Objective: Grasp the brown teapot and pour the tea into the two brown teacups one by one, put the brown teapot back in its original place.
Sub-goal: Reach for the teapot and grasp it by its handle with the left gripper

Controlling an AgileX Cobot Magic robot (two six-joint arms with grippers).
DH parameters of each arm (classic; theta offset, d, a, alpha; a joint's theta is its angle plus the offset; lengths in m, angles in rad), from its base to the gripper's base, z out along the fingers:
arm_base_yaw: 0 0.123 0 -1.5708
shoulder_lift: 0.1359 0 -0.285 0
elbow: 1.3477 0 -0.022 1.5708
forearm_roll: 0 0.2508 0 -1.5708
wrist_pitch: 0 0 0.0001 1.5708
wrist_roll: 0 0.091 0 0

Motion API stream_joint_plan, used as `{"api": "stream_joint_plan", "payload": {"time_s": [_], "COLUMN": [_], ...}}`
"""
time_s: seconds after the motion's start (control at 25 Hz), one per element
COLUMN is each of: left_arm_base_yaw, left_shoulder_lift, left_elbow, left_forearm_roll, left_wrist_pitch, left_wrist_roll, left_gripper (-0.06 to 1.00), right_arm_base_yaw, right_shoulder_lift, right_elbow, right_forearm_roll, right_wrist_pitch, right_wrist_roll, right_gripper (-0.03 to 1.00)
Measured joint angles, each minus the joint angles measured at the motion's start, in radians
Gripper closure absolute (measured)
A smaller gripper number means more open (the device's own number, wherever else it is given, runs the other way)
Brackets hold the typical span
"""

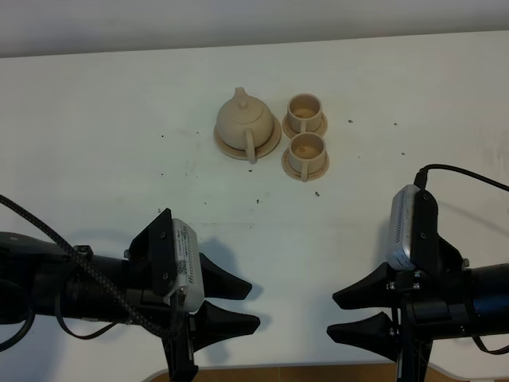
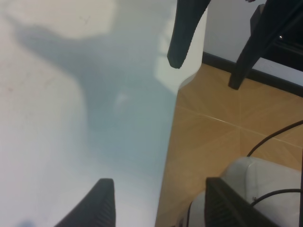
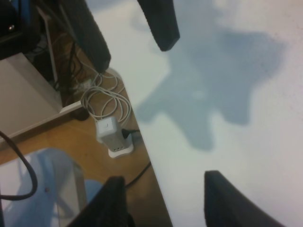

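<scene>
Black two-finger left gripper (image 1: 254, 305): jaws spread wide, empty, well nearside of teapot, almost in line with its handle. Pale beige-tan round-bellied matte ceramic teapot (image 1: 242, 119): upright on wide flat saucer (image 1: 274, 140), loop handle facing grippers, spout-handle axis running near-far. Two small tan cylindrical cups, far cup (image 1: 304, 110) and near cup (image 1: 307, 146), just right of teapot. Black right gripper (image 1: 332, 317): open, empty, farther from teapot. Left arm looks better placed.

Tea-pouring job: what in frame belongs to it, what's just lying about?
Job: brown teapot, wide saucer under it, far teacup, near teacup, their small saucers.
Lying about: dark specks on the table; white power adapter and coiled cable on the floor.
</scene>
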Motion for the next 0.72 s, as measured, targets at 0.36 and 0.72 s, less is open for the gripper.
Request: {"api": "stream_joint_plan", "payload": {"time_s": [0.36, 0.72], "left_arm_base_yaw": [0.000, 0.000], "left_shoulder_lift": [0.000, 0.000], "left_elbow": [0.000, 0.000], "left_forearm_roll": [0.000, 0.000], "left_wrist_pitch": [0.000, 0.028], "left_wrist_roll": [0.000, -0.008], "left_gripper": [0.51, 0.51], "right_arm_base_yaw": [0.000, 0.000], "right_shoulder_lift": [0.000, 0.000], "right_elbow": [0.000, 0.000], "right_forearm_roll": [0.000, 0.000], "right_wrist_pitch": [0.000, 0.000], "right_wrist_roll": [0.000, 0.000], "right_gripper": [0.56, 0.56]}}
